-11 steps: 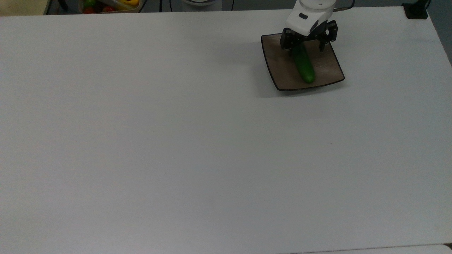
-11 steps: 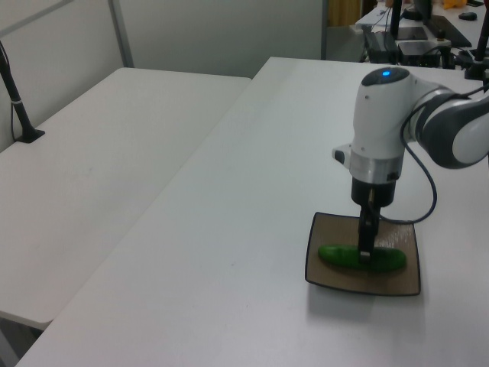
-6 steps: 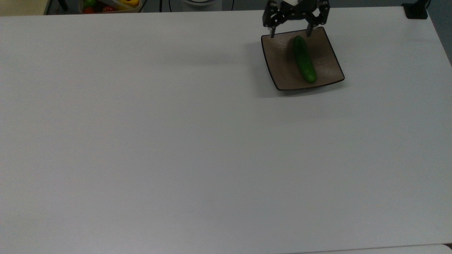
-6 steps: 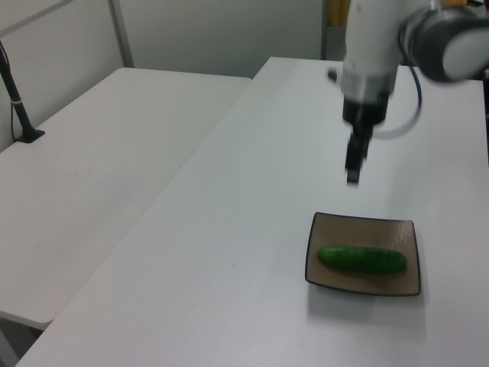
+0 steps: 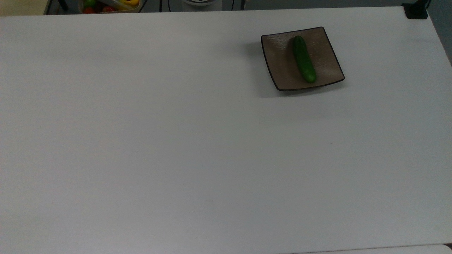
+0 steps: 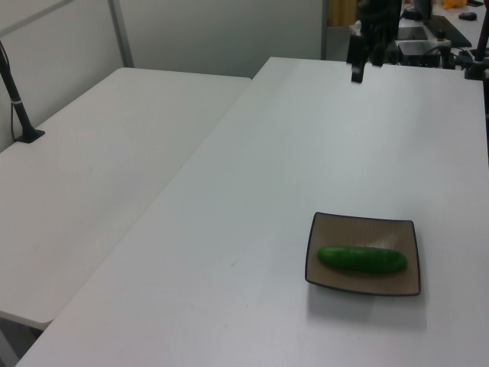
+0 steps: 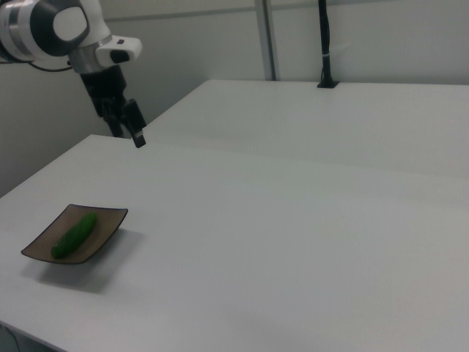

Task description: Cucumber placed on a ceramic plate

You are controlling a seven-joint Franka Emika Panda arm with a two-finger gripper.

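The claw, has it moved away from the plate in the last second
Yes. In the left view the claw has risen from the cucumber on the ceramic plate and pulled back toward the table's far edge, well clear of both.

I can read no text, label, brand, number or sign anywhere from here.

The arm hangs raised, its gripper [image 7: 129,130] pointing down.
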